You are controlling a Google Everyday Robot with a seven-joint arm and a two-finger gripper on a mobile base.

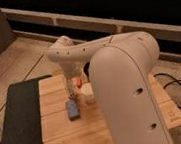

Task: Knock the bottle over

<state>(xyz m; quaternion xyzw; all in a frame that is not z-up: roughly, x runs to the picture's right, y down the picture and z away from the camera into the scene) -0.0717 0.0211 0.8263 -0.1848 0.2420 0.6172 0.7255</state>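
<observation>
The slim orange-red bottle (77, 82) stands on the wooden table (58, 141), partly hidden behind my arm's end. My gripper (71, 93) hangs down from the white arm, just left of the bottle and very close to it. A white round cup (87, 93) stands just right of and in front of the bottle. A flat blue block (72, 110) lies on the table directly in front of the gripper.
My large white arm segment (127, 91) fills the right foreground and hides the table's right half. A dark mat (17, 119) lies on the floor left of the table. Black cables (179, 86) lie on the floor at the right.
</observation>
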